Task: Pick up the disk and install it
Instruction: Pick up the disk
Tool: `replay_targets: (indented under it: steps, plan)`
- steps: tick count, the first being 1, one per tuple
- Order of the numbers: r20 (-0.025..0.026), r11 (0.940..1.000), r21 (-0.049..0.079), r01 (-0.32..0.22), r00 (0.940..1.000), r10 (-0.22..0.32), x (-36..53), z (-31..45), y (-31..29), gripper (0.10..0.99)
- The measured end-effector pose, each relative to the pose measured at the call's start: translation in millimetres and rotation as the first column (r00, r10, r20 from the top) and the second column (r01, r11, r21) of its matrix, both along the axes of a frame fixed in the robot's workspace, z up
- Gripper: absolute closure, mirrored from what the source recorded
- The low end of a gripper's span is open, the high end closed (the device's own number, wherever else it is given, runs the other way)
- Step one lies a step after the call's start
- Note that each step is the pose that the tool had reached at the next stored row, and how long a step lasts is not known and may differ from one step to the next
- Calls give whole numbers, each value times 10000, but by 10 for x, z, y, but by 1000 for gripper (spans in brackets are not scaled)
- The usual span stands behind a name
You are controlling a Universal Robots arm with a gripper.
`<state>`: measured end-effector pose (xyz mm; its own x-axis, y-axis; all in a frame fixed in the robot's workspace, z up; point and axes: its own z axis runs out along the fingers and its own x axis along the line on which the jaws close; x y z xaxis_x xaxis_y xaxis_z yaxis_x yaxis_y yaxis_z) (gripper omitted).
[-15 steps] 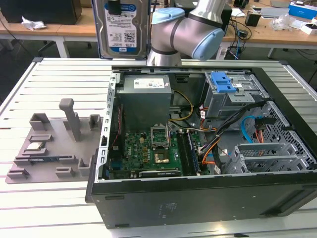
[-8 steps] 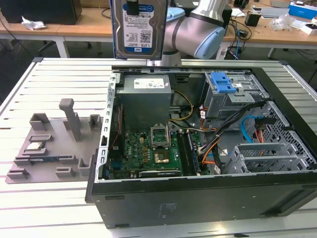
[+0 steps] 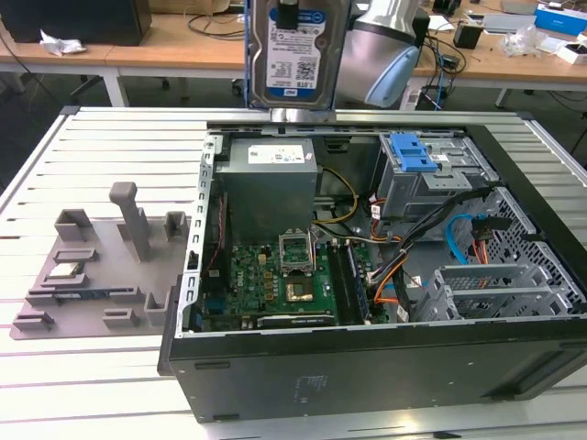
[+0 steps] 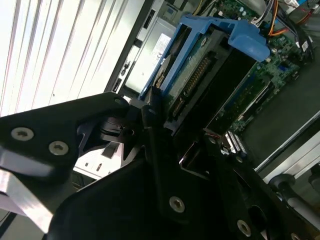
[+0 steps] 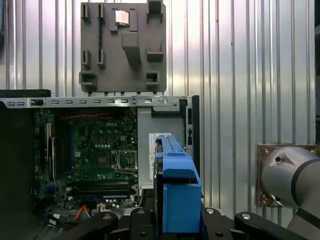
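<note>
Disk (image 3: 295,50) hangs in the air at 12 o'clock in the exterior view. It stands upright with its label face toward that camera, over the far rim of the open computer case (image 3: 367,367) and just above the power supply (image 3: 271,174). The gripper (image 4: 180,137) is pinched onto it: in the second wrist view the black fingers (image 4: 151,127) press from either side on the blue carrier frame (image 4: 210,25). In the exterior view the disk runs from the gripper toward 6 o'clock, held by its upper end, so nearly all of it hangs below the grasp.

The main risk, as I judge it, is that the hold is on the plastic frame at one end, not on the metal body. The frame could flex, or the drive could swing or slip, and it would then meet a bay crooked and jam. The grey drive cage (image 3: 431,188) with its blue latch (image 3: 413,151) lies at about 4 o'clock from the disk. The loose cables (image 3: 404,243) beside it could snag a corner. A low pass could also knock the case wall or the power supply
</note>
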<state>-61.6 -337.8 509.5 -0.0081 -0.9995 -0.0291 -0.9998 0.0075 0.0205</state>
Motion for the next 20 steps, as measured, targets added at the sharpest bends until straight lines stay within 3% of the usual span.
replay_targets:
  steps: [7, 11, 13, 16, 20]
  plan:
    - [-36, 10000, 1, 1, 10000, -1, 279, 0, 0, 725]
    - [-63, 10000, 1, 1, 10000, -1, 499, -1, 0, 725]
    - [-81, 10000, 2, 0, 10000, 0, 667, -1, 0, 725]
    - [-93, 10000, 1, 1, 10000, -1, 773, -1, 0, 725]
    - [-116, 10000, 2, 0, 9999, 0, 980, -1, 0, 725]
